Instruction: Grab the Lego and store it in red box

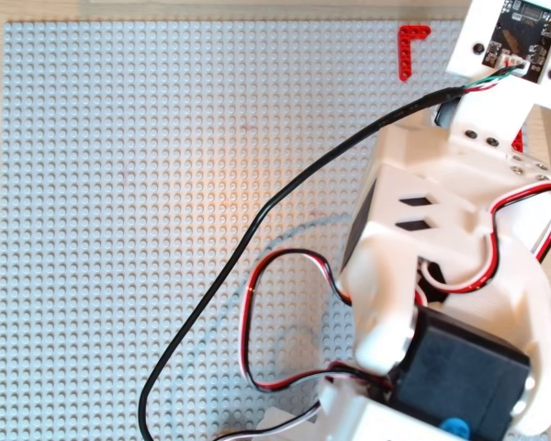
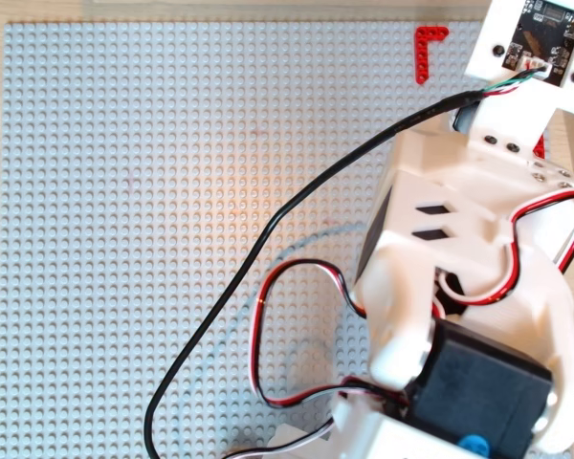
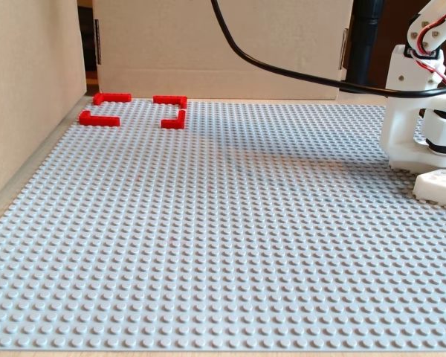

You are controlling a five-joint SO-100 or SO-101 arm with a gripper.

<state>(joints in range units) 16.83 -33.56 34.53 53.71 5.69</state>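
Note:
The red box shows in the fixed view as red L-shaped corner pieces [image 3: 170,100] at the far left of the grey baseplate [image 3: 223,223]. I see nothing inside its outline. In both overhead views only one corner piece [image 1: 409,46] [image 2: 426,48] shows clearly, at the top right. A red sliver [image 1: 520,140] peeks out beside the arm. The Lego hexagon is not visible in any view. The white arm [image 1: 450,239] reaches toward the top right over the box area. Its camera mount [image 1: 510,41] covers what lies beneath it. The gripper's fingers do not show.
A black cable [image 1: 257,220] and red-white wires [image 1: 257,322] loop over the baseplate [image 1: 119,230] left of the arm. In the fixed view the arm's white base [image 3: 412,119] stands at the right. Cardboard walls [image 3: 223,44] close the back and the left side [image 3: 30,89].

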